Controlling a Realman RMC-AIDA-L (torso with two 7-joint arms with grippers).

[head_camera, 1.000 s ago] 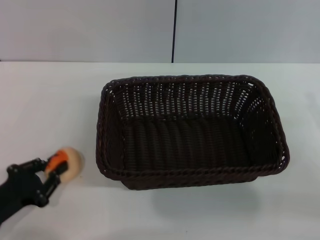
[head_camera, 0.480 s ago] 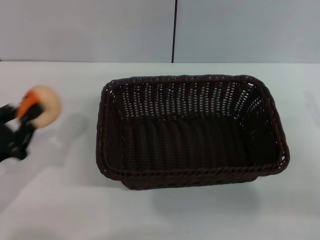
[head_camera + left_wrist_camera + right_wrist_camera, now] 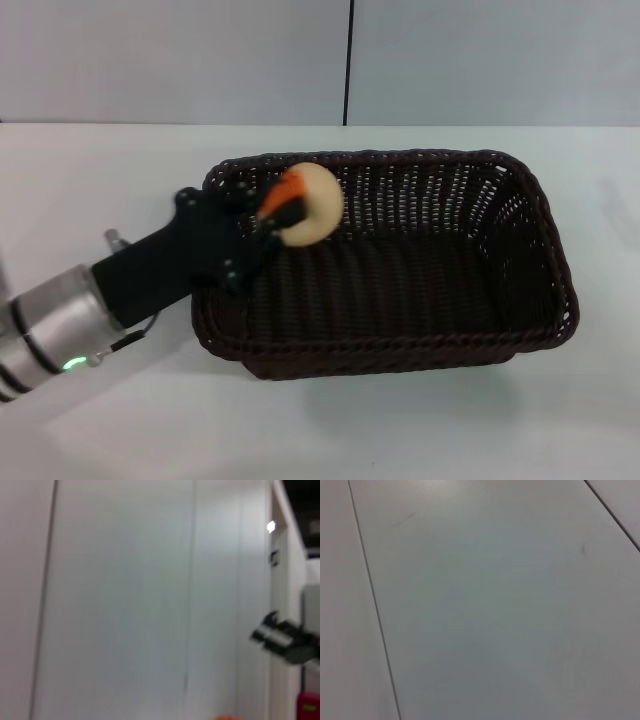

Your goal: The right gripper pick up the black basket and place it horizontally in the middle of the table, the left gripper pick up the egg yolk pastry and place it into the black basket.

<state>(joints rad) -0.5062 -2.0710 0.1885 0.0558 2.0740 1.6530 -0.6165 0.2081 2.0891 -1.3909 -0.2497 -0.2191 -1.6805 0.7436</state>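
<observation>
Now left hand (image 3: 272,222), pastry-laden (image 3: 305,204), above basket (image 3: 548,250)

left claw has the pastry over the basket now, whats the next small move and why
Probably lower it a little, then open. In the head view the left claw is shut on the egg yolk pastry, held above the left rear part of the black basket and seemingly clear of its floor. The basket already lies lengthwise on the table, so only the release is left.
</observation>
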